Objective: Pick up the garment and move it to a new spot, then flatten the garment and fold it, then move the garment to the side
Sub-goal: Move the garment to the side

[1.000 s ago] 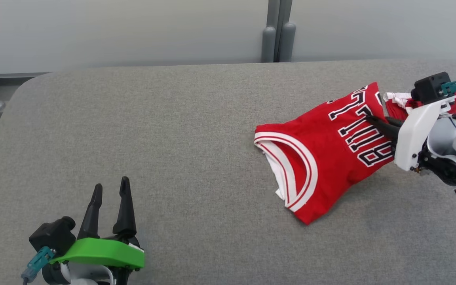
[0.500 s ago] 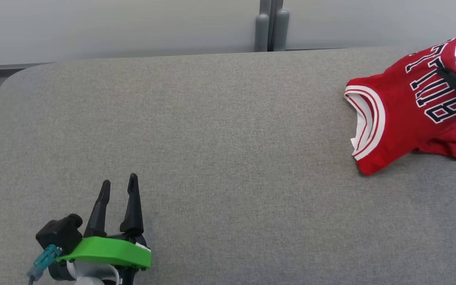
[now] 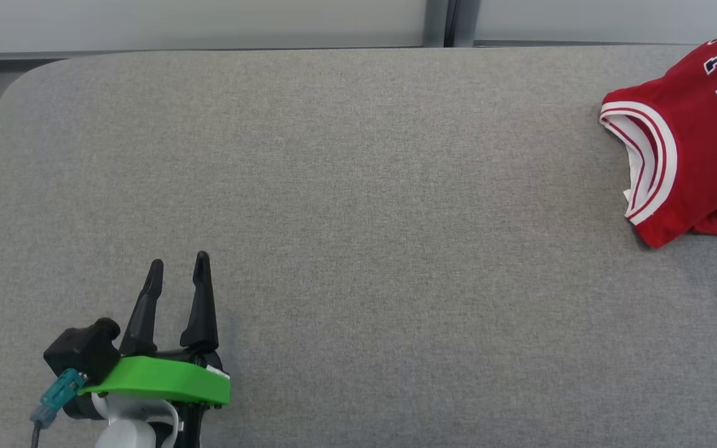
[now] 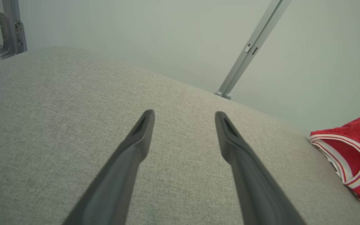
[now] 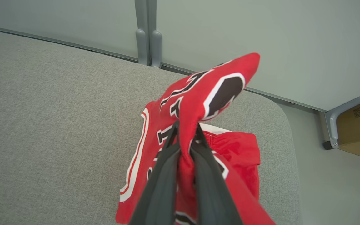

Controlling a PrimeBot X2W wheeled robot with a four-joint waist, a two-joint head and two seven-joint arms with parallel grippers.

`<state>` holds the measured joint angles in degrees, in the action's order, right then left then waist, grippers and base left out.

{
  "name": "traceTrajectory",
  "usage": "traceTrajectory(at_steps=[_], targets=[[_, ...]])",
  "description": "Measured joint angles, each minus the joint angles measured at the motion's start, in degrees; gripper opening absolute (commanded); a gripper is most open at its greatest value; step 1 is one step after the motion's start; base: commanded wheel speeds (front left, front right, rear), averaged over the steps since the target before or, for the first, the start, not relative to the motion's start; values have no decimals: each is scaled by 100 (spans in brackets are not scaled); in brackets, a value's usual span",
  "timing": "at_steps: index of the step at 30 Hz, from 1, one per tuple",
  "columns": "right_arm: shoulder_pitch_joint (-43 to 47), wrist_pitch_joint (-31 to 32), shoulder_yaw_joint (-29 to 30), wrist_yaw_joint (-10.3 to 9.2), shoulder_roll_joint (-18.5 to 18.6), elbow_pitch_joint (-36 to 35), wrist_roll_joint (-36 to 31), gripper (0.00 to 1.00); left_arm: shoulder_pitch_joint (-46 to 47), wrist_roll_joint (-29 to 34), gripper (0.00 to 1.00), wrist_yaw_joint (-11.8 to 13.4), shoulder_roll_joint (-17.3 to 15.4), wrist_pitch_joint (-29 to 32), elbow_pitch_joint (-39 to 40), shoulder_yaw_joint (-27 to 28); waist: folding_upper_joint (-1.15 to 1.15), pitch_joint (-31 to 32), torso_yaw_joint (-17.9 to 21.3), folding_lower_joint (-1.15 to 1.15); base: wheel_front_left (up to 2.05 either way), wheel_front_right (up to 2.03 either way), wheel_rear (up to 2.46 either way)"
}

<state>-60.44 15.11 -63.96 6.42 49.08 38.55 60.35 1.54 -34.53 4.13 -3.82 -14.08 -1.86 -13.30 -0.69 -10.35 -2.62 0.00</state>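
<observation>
The garment (image 3: 694, 143) is a red sleeveless jersey with white trim and dark lettering, bunched at the table's far right. In the right wrist view my right gripper (image 5: 186, 126) is shut on a pinched fold of the garment (image 5: 205, 93), which stands up between the fingers while the rest drapes down onto the table. My left gripper (image 3: 176, 261) hovers open over the near left of the table with nothing between its fingers. From the left wrist view the left gripper (image 4: 184, 114) points across bare cloth, with the garment (image 4: 352, 153) far off at the right edge.
The grey fabric table (image 3: 333, 186) has a rounded far-right corner (image 5: 280, 112) close to the garment. A pale wall with a grey post (image 5: 147, 31) runs behind it. A cardboard box (image 5: 359, 128) sits on the floor beyond the corner.
The garment has been carried to the right by my right gripper, which has left the head view. The head camera has also shifted. My left gripper has stayed open in place.
</observation>
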Motion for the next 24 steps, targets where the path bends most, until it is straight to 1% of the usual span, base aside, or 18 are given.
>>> traceTrajectory(at_steps=[3, 4, 8, 11, 15, 18, 19, 24], targets=[[-35, -69, 49, -59, 3, 112, -33, 0, 74, 32, 100, 2, -71, 51, 86, 2, 0, -116, -27, 0, 0, 0, 0], [-35, -88, 71, -120, 2, 149, -31, 0, 104, 55, 100, 2, -80, 52, 105, 2, 0, -155, -33, 0, 0, 0, 0], [-19, -219, 203, -210, 10, 386, 71, 0, 187, 93, 100, 11, -108, 102, 238, 3, 0, -312, -56, 0, 0, 0, 0], [2, -256, 264, -311, 41, 558, 176, 0, 215, 130, 100, 20, -164, 153, 289, 14, 0, -428, -62, 0, 0, 0, 0], [59, -349, 319, -493, 51, 716, 241, 0, 216, 165, 100, 53, -254, 212, 389, 24, 0, -576, -52, 0, 0, 0, 0], [129, -405, 320, -520, 52, 871, 241, 0, 225, 232, 100, 63, -272, 296, 449, 21, 0, -681, -28, 0, 0, 0, 0], [147, -416, 319, -581, 49, 899, 240, 0, 231, 255, 100, 66, -280, 301, 457, 18, 0, -716, -19, 0, 0, 0, 0], [249, -612, 323, -667, 15, 1054, 237, 0, 310, 312, 100, 67, -352, 394, 553, 21, 0, -877, 21, 0, 0, 0, 0]])
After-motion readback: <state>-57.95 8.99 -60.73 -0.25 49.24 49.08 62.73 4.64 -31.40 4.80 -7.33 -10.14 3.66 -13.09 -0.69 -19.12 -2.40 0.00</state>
